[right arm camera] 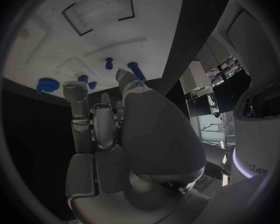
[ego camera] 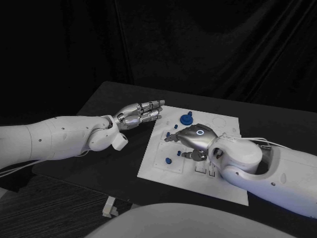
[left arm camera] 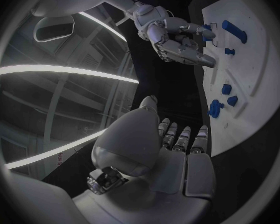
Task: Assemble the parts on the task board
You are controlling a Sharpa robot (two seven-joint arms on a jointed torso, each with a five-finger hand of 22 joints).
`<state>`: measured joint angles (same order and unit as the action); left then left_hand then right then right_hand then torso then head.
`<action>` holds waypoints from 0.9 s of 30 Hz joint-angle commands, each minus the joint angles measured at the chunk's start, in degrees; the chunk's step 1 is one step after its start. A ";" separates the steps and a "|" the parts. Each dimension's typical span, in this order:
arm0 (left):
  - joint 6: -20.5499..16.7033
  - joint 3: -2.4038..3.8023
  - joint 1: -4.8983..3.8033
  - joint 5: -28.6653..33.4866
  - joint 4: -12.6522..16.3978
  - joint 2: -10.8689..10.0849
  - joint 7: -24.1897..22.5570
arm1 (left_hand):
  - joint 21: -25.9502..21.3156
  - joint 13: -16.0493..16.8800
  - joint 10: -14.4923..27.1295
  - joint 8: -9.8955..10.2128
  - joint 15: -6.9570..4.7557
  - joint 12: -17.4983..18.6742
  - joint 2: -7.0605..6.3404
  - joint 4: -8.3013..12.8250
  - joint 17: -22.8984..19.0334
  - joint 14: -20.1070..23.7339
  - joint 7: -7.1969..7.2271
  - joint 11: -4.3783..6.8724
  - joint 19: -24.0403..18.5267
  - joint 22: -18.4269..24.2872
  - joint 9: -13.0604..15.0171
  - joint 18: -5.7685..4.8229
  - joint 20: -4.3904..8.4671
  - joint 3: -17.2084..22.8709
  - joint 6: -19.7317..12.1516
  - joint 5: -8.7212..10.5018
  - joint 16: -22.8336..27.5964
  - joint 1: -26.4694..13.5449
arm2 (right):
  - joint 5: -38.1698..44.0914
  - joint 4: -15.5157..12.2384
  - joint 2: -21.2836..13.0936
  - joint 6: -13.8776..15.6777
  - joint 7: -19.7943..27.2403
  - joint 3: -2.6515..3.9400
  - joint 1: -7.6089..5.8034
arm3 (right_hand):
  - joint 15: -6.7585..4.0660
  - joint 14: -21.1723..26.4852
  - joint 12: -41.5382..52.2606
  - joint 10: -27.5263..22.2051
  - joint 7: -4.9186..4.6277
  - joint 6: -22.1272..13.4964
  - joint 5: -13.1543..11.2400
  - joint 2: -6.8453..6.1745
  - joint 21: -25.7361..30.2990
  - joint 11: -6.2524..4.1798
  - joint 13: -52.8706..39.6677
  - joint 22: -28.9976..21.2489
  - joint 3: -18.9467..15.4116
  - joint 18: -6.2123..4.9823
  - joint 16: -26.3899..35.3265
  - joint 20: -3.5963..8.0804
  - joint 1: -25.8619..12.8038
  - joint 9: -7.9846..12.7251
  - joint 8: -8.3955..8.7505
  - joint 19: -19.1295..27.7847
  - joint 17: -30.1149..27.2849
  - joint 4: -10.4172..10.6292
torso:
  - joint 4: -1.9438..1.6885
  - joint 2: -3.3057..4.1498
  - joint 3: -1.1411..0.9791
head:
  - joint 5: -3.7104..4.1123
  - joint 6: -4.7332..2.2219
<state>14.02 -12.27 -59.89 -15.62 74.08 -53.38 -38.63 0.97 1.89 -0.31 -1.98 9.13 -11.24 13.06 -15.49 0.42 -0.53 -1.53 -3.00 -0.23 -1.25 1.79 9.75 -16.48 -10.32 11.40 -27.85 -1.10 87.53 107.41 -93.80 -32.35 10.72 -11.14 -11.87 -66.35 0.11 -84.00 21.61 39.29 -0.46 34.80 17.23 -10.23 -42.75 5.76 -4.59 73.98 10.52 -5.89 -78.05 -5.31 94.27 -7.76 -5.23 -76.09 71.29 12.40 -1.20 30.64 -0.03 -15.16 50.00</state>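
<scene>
Head view: white task board (ego camera: 219, 124) is lying in the middle of the black tabletop (ego camera: 116, 99). Left hand (ego camera: 138, 114) is hovering at the board's left edge, fingers extended and close together, gripping nothing. Right hand (ego camera: 189, 140) is hanging over the board's middle, fingers curling down; cannot tell if it is pinching anything. A round blue part (ego camera: 186, 118) is sitting near the board's far edge, a small blue part (ego camera: 168, 160) near the left edge, more blue bits are showing just beside the right hand's fingers.

Left wrist view: left hand (left arm camera: 177, 139) is hovering flat, fingers straight, side by side, empty, just beside the board (left arm camera: 264, 59). Blue parts (left arm camera: 216, 108) are standing on the board near its fingertips. The right hand (left arm camera: 177, 37) is reaching over the board, next to a long blue part (left arm camera: 234, 31).

Right wrist view: right hand (right arm camera: 105, 114) is hovering over the board (right arm camera: 65, 40), fingers partly bent; grip state cannot be told. A round blue part (right arm camera: 47, 84) and small blue pegs (right arm camera: 109, 62) are standing on the board beyond the fingertips.
</scene>
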 commanded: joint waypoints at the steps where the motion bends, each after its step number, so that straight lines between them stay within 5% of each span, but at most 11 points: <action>1: 0.57 0.06 0.07 0.42 0.10 -0.03 -0.83 | -0.49 -0.38 -0.05 0.32 0.58 0.06 -0.06 -0.16 0.00 0.25 0.11 -0.72 0.63 -1.10 -0.16 0.36 -0.25 2.00 0.67 -0.85 -0.52 0.62 | -0.52 -2.81 -2.94 11.80 3.09 0.10 -2.55 | -1.00 -0.86 4.26 3.15 -0.86 5.86 1.51 1.64 -2.22 0.11 -1.42 5.81 2.47 -1.88 -0.51 0.36 0.83 -0.69 -3.00 -1.33 0.89 -0.84 | 0.00 -0.08 -0.03 | -0.09 0.00; 5: 0.55 0.06 0.07 0.42 0.10 -0.06 -0.85 | -0.45 -0.37 -0.07 0.32 0.57 0.00 -0.07 -0.15 0.00 0.25 0.11 -0.82 0.68 -1.28 -0.16 0.39 -0.25 2.04 0.69 -0.86 -0.53 0.63 | -6.01 -6.57 -7.48 16.82 4.01 0.10 -6.17 | -1.26 -1.00 10.11 11.12 -2.20 8.97 2.04 2.76 -3.53 -1.28 -3.62 6.08 4.38 -1.64 -0.73 0.53 -0.27 -0.90 -4.33 -1.56 1.16 -1.10 | -0.02 -0.05 0.00 | -0.16 0.00; 9: 0.33 0.06 0.07 0.42 0.11 -0.08 -0.77 | -0.45 -0.37 -0.08 0.31 0.57 0.00 -0.08 -0.15 0.01 0.25 0.11 -0.84 0.68 -1.28 -0.15 0.40 -0.26 2.05 0.74 -0.86 -0.54 0.64 | -12.68 -8.39 -11.28 16.36 2.42 0.09 -9.14 | -2.63 -0.55 21.39 15.37 -4.56 12.81 -0.69 2.52 -2.37 -4.36 -10.60 5.69 5.09 -2.03 -0.08 1.45 -3.90 -1.07 -5.42 -0.81 0.31 -0.95 | -0.03 0.02 0.00 | 0.16 0.00; 12: -0.01 0.06 0.07 0.42 0.16 -0.10 -0.69 | -0.45 -0.34 -0.11 0.29 0.58 -0.19 -0.15 -0.17 0.02 0.23 0.10 -0.91 0.69 -1.25 -0.14 0.42 -0.27 2.05 0.86 -0.86 -0.61 0.61 | -15.46 -8.55 -13.35 10.51 -1.39 0.09 -10.17 | -3.38 0.04 31.32 15.55 -4.37 15.22 -2.96 2.07 -1.13 -5.43 -17.87 5.40 5.22 -2.08 1.01 2.07 -7.29 -1.21 -5.90 -0.35 -1.05 0.12 | -0.01 -0.02 0.01 | 0.28 0.00; 13: -0.11 0.06 0.07 0.42 0.23 -0.15 -0.70 | -0.45 -0.34 -0.11 0.29 0.58 -0.19 -0.15 -0.17 0.02 0.23 0.10 -0.91 0.69 -1.25 -0.14 0.42 -0.27 2.05 0.86 -0.86 -0.61 0.61 | -16.26 -8.59 -13.92 7.59 -3.28 0.09 -10.38 | -3.91 -2.13 50.53 33.89 -3.95 21.38 -5.26 2.82 -2.38 -6.32 -46.38 5.79 2.39 -1.62 -3.44 2.07 -13.94 -2.61 -8.91 -0.34 5.43 3.31 | 0.00 -0.02 0.00 | 0.25 0.00; 14: -0.24 0.06 0.08 0.42 0.37 -0.25 -0.71 | -0.43 -0.34 -0.13 0.27 0.59 -0.23 -0.21 -0.18 0.04 0.22 0.09 -0.96 0.72 -1.33 -0.12 0.43 -0.28 2.05 0.96 -0.85 -0.67 0.59 | -17.51 -8.60 -14.79 1.72 -6.66 0.08 -10.60 | -3.50 -2.78 52.25 33.66 -4.13 23.13 -5.99 3.49 -2.46 -5.67 -48.90 5.96 0.34 -1.60 -5.15 2.35 -20.03 -2.89 -9.14 -0.10 7.90 4.24 | 0.02 -0.02 0.00 | 0.13 0.00; 16: -0.30 0.05 0.08 0.42 0.46 -0.33 -0.68 | -0.43 -0.34 -0.13 0.27 0.59 -0.23 -0.21 -0.18 0.04 0.22 0.09 -0.96 0.72 -1.33 -0.12 0.43 -0.28 2.05 0.96 -0.85 -0.67 0.59 | -18.71 -8.45 -15.53 -3.19 -9.58 0.08 -10.62 | -4.00 -3.54 58.55 38.92 -3.59 24.46 -8.82 4.22 -2.68 -6.55 -61.19 6.07 -1.14 -1.73 -7.10 2.64 -24.73 -3.38 -9.26 -0.02 10.88 3.82 | 0.03 -0.02 -0.01 | 0.26 0.00; 18: -0.31 0.05 0.08 0.42 0.49 -0.34 -0.57 | -0.44 -0.34 -0.14 0.27 0.59 -0.25 -0.25 -0.19 0.05 0.21 0.08 -1.00 0.71 -1.27 -0.12 0.43 -0.28 2.05 0.99 -0.85 -0.71 0.58 | -20.26 -8.01 -16.38 -8.11 -12.83 0.07 -10.35 | -4.35 -4.01 60.35 40.34 -3.35 25.27 -8.95 4.40 -3.50 -6.87 -65.07 6.25 -1.19 -1.59 -8.13 3.00 -25.16 -3.72 -9.10 -0.34 12.47 3.77 | 0.02 -0.04 0.01 | 0.50 0.00; 19: -0.29 0.05 0.08 0.42 0.47 -0.32 -0.55 | -0.44 -0.34 -0.14 0.27 0.59 -0.25 -0.25 -0.19 0.05 0.21 0.08 -1.00 0.71 -1.27 -0.12 0.43 -0.28 2.05 0.99 -0.85 -0.71 0.58 | -20.70 -7.76 -16.61 -9.44 -13.90 0.07 -10.18 | -4.15 -6.00 64.00 44.90 -3.20 26.39 -8.67 4.04 -6.57 -6.48 -73.41 6.94 -1.41 -1.01 -11.95 2.99 -25.51 -3.98 -9.27 -1.57 18.71 3.75 | 0.05 -0.09 0.04 | 0.58 0.00; 21: -0.27 0.05 0.08 0.42 0.43 -0.27 -0.53 | -0.48 -0.34 -0.15 0.27 0.61 -0.24 -0.27 -0.20 0.05 0.20 0.10 -1.06 0.68 -1.08 -0.12 0.43 -0.28 2.06 0.99 -0.85 -0.73 0.57 | -21.43 -7.12 -16.96 -11.62 -15.87 0.07 -9.73 | -4.18 -6.00 68.39 50.71 -2.77 28.53 -6.69 4.66 -16.52 -6.87 -85.41 9.00 -1.57 0.50 -11.95 3.18 -28.50 -4.25 -8.63 -5.40 18.71 3.89 | 0.10 -0.21 0.10 | 0.62 0.00; 27: -0.23 0.05 0.08 0.42 0.50 -0.19 -0.51 | -0.47 -0.34 -0.17 0.27 0.76 -0.28 -0.32 -0.24 0.13 0.11 0.16 -1.22 0.70 -1.13 -0.12 0.40 -0.29 2.11 1.06 -0.85 -1.02 0.56 | -22.35 -5.21 -16.86 -15.15 -20.57 0.07 -8.55 | -4.40 -6.00 68.39 50.71 -1.70 33.15 -4.53 5.71 -23.67 -7.24 -85.41 10.37 -1.47 1.52 -11.95 3.49 -32.61 -5.65 -8.84 -7.33 18.71 4.03 | 0.18 -0.13 0.07 | 0.68 0.00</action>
<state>13.86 -12.27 -59.86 -15.61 74.41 -53.68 -38.56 0.97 1.89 -0.72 -1.98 9.14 -11.25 13.06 -15.49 0.36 -0.53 -1.43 -3.43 -0.22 -1.68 1.80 9.75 -16.49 -10.32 11.90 -27.84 -1.11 87.53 87.38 -99.30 -49.31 1.34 -25.14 -11.86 -75.10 -3.75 -84.00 83.86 83.61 -2.99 63.02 11.22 -5.86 -57.44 -1.01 -74.15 73.98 10.73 -5.83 -87.03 -2.36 67.97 -11.21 -12.71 -80.15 74.06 15.96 -1.10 30.47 0.05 -14.46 50.01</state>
